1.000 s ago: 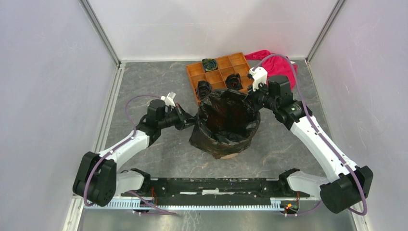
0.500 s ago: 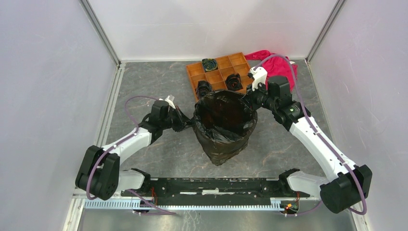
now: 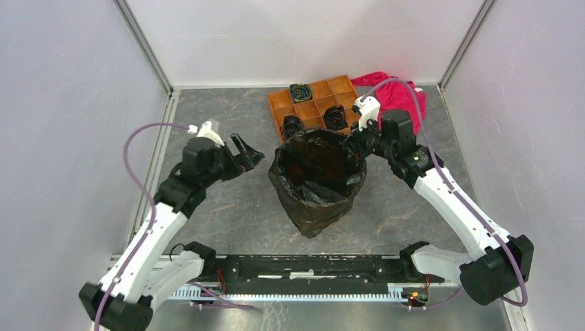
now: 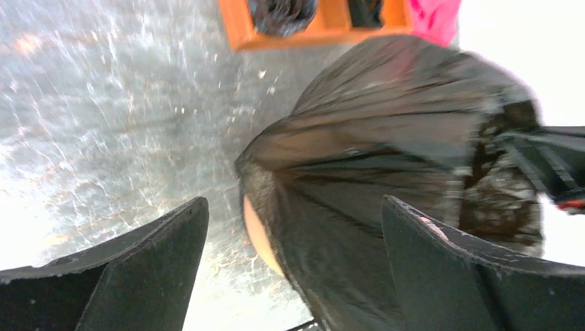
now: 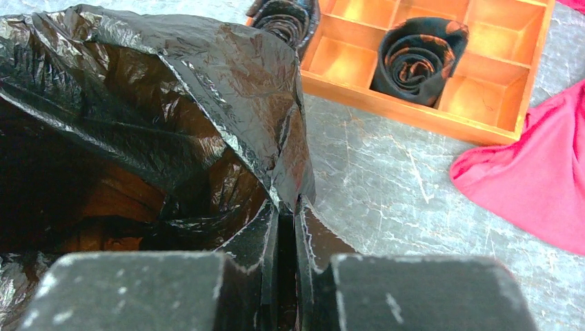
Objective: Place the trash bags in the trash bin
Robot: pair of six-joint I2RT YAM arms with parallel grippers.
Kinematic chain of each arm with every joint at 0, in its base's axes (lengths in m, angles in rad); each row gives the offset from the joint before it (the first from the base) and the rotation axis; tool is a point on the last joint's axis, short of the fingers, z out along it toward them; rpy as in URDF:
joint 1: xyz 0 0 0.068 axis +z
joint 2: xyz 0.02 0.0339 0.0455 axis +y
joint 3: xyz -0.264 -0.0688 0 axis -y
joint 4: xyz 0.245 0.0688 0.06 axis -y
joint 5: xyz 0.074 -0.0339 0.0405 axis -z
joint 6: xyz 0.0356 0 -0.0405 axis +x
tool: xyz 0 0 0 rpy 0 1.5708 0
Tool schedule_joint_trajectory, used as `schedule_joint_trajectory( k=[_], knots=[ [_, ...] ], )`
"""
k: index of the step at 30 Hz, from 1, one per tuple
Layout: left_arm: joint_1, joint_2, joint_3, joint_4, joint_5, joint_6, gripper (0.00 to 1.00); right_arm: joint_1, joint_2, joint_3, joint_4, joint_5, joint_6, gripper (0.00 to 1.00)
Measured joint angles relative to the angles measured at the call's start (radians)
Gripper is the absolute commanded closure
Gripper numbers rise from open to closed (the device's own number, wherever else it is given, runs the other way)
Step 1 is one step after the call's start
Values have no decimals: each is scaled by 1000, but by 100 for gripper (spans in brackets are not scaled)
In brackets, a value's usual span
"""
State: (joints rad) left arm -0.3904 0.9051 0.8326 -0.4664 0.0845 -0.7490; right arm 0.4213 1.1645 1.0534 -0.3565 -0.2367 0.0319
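1. The left fingers (image 4: 148,265) are spread wide apart with nothing between them. They hang above the grey surface (image 3: 221,207), just left of the black plastic and clear of it, with their tips turned toward it.
2. The trash bag (image 3: 319,172) sits in the middle of the surface. It is glossy, crinkled black film with its mouth open upward. The film drapes over the rim and down the outside, covering nearly the whole side down to the surface.
3. The trash bin (image 4: 256,231) stands upright under that film and is almost entirely hidden. The blurred left wrist view shows only a thin light-orange sliver below the film's edge, which is probably the bin's wall. From above, the inside of the bag has a reddish-brown tint.
4. The orange tray (image 3: 276,110) lies just behind the bag, its near edge very close to the plastic. Three tightly coiled black rolls (image 3: 336,116) rest in it, each in its own compartment, and the other compartments show bare orange.
5. The right fingers (image 5: 248,252) are pressed together on a fold of the bag's rim at the far right of the mouth. In the right wrist view the pinched film rises in a peak above them.
6. The red cloth (image 3: 397,93) lies crumpled on the surface near the back right corner, just beside the tray's right end.
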Motion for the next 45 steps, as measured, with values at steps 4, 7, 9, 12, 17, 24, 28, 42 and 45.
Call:
schedule_joint_trajectory(
  k=[4,7,9,12,17,24,28,42,45],
  knots=[
    [-2,-58,161,-110,-19,62,0,60,13,12,3,32,-8,100],
    [-45,3,285,-128,-6,98,0,95,26,23,3,51,-11,99],
    [-107,58,326,-131,-15,118,3,110,29,26,4,64,-11,99],
    [-207,150,353,-145,-39,143,10,122,32,31,-2,85,-11,98],
    [-342,270,365,-241,-169,180,34,140,49,50,-10,108,-11,96],
    [-364,281,365,-302,-287,197,70,162,60,57,-9,130,-21,68],
    [-364,281,360,-304,-341,197,68,175,61,72,-32,164,-37,36],
    [-365,255,304,-275,-346,196,47,283,29,368,-182,214,-109,41],
    [-365,231,288,-267,-346,196,46,361,62,354,-158,155,-86,56]
  ],
)
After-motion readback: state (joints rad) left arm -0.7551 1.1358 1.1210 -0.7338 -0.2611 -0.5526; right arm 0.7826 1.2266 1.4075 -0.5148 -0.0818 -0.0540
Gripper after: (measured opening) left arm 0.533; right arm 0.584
